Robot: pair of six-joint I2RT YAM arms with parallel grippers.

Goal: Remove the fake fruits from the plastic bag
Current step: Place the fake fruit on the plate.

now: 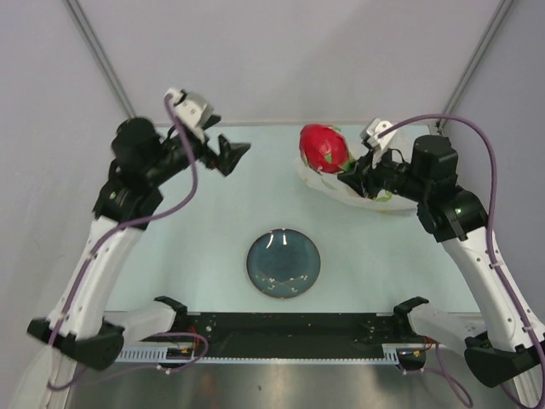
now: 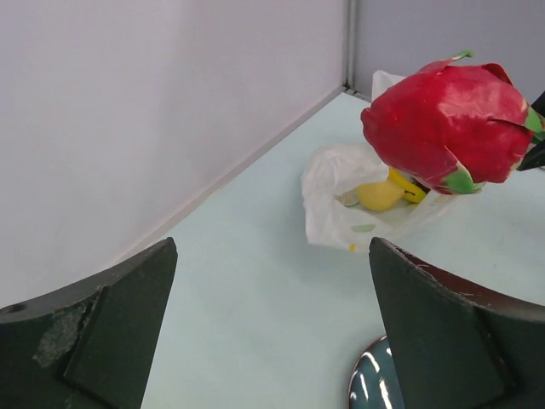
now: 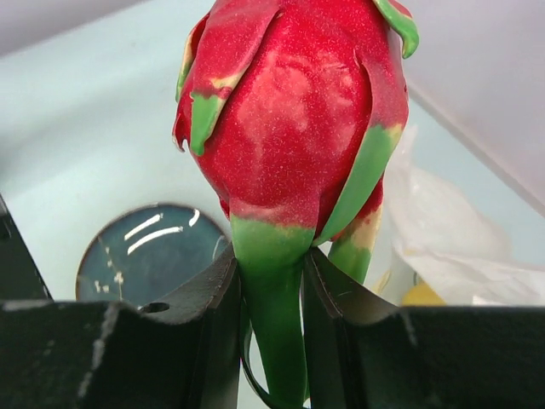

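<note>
My right gripper (image 1: 347, 176) is shut on the green stem of the red-pink dragon fruit (image 1: 324, 147) and holds it in the air over the plastic bag (image 1: 341, 189) at the back right. In the right wrist view the stem (image 3: 272, 298) sits pinched between both fingers, with the fruit (image 3: 294, 111) above them. In the left wrist view the dragon fruit (image 2: 447, 123) hangs above the crumpled white bag (image 2: 341, 200), where a round yellow fruit (image 2: 379, 195) and a yellow banana tip (image 2: 409, 187) show. No grape bunch is in view. My left gripper (image 1: 232, 158) is open and empty at the back left.
A round dark blue-green plate (image 1: 283, 263) lies on the table in front of the arms' bases; its edge shows in the left wrist view (image 2: 366, 383) and in the right wrist view (image 3: 145, 256). Grey walls close the back and the sides.
</note>
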